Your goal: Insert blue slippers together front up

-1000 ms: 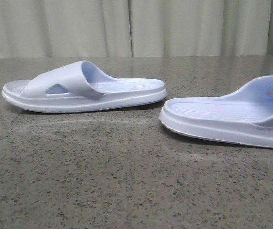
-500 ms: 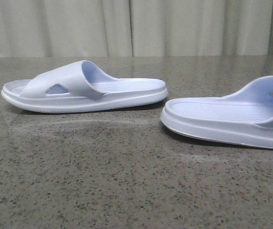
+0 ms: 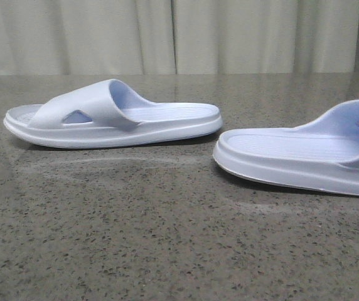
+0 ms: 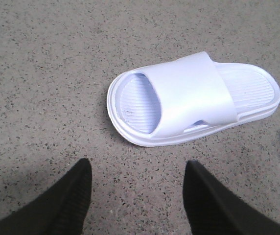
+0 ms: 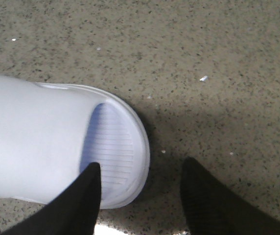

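Front view shows that both pale lavender-blue foam slide slippers sit slightly more to the right than half a second ago. The left slipper [image 3: 112, 114] lies flat on its sole on the dark speckled stone table [image 3: 167, 244], and the right slipper [image 3: 302, 157] lies near it, cut off by the frame edge; a narrow gap of table separates them. Behind the table hangs a pleated grey-beige curtain [image 3: 179, 34]. Each slipper has a wide smooth strap and a ribbed footbed. The left gripper [image 4: 136, 196] is spread wide above bare table, just beside the left slipper. The right gripper [image 5: 140, 196] is also wide, one finger [image 5: 83, 198] over the right slipper's toe end.
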Tool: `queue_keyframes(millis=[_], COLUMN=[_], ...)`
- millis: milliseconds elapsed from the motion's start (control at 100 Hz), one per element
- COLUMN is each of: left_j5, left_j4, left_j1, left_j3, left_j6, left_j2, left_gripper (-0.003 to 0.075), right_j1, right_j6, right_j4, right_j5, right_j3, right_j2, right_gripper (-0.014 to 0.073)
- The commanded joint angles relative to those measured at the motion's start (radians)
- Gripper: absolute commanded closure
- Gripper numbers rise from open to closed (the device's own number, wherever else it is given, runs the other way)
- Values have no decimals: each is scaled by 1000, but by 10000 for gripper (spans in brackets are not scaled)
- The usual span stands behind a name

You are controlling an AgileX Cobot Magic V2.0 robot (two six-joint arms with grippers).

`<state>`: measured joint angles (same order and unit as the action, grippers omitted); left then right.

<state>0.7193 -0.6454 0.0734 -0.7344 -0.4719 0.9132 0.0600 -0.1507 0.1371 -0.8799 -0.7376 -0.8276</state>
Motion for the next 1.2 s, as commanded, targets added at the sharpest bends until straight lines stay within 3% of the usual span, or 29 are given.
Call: queue_keyframes(millis=[0, 120, 510, 600, 1190], left_j5=[-36, -36, -36, -36, -36], left_j4=[-42, -42, -44, -44, -46], left_j1=[6, 6, 6, 6, 6], left_j3=[-37, -37, -37, -37, -37], left_j6=[-3, -3, -23, -25, -27], left_j2=[4, 8, 8, 8, 8], left_gripper=[348, 348, 348, 348, 348], right_j1=[14, 50, 206, 224, 228], right_j6=[7, 7, -187, -197, -334], right_j4=[-1, 17, 313, 314, 452], right_j5=[41, 50, -5, -24, -61], right_j3=[-37, -37, -33, -33, -33], right_j2=[-26, -69, -182, -212, -349], right_gripper=[274, 274, 276, 276, 277])
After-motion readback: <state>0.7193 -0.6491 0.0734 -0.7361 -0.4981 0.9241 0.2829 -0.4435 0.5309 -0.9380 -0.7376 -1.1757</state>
